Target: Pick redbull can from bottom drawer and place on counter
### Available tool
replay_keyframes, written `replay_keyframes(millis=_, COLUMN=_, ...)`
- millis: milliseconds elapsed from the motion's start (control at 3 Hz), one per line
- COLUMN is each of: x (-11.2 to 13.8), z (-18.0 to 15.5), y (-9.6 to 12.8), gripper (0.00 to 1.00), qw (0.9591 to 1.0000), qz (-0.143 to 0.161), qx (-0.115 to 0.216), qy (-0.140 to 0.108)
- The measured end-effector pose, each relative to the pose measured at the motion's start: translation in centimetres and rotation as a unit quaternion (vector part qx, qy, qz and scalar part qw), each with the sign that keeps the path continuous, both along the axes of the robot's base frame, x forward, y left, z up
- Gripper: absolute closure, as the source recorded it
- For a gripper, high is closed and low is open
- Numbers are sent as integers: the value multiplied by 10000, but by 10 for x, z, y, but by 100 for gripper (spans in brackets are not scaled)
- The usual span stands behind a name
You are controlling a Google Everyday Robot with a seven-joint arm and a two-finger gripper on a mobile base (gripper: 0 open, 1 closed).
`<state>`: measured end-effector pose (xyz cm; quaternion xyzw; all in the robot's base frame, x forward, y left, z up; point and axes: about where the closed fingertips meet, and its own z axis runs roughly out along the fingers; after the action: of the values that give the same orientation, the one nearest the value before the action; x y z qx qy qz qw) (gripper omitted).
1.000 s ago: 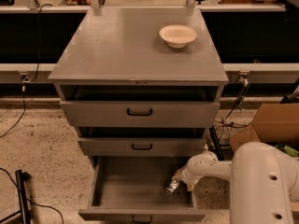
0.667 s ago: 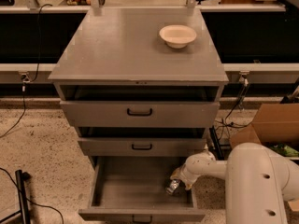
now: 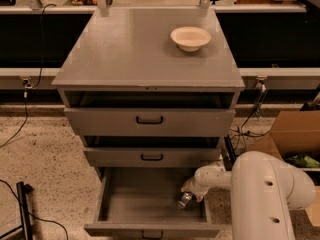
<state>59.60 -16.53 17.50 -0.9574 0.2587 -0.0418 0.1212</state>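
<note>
The bottom drawer [image 3: 107, 204] is pulled open, a deep plain grey box with a small black handle at its front. The redbull can [image 3: 184, 200] is in its right part, tilted, with a shiny end facing down and left. My gripper [image 3: 190, 192] reaches into the drawer from the right, over the drawer's right wall, and its tip is right at the can. The white arm leaves the gripper's end in view. The counter [image 3: 135, 49] is the flat grey top of the cabinet, well above the gripper.
A round cream bowl [image 3: 190, 38] sits on the counter at the back right. Two shallower drawers [image 3: 150, 120] stand slightly open above the bottom one. A cardboard box [image 3: 295, 134] is on the floor at right. Cables and a black stand [image 3: 22, 204] are at left.
The arm and gripper have shifted slightly left and down inside the bottom drawer, and the can has stayed where it was. The bowl and the drawers have not moved.
</note>
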Motion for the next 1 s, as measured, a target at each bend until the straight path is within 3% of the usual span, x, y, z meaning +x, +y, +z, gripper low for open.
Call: replay_keyframes(millis=1000, x=-5, z=-41, y=16, gripper=44, qw=9999, qz=81, qx=22, qy=60)
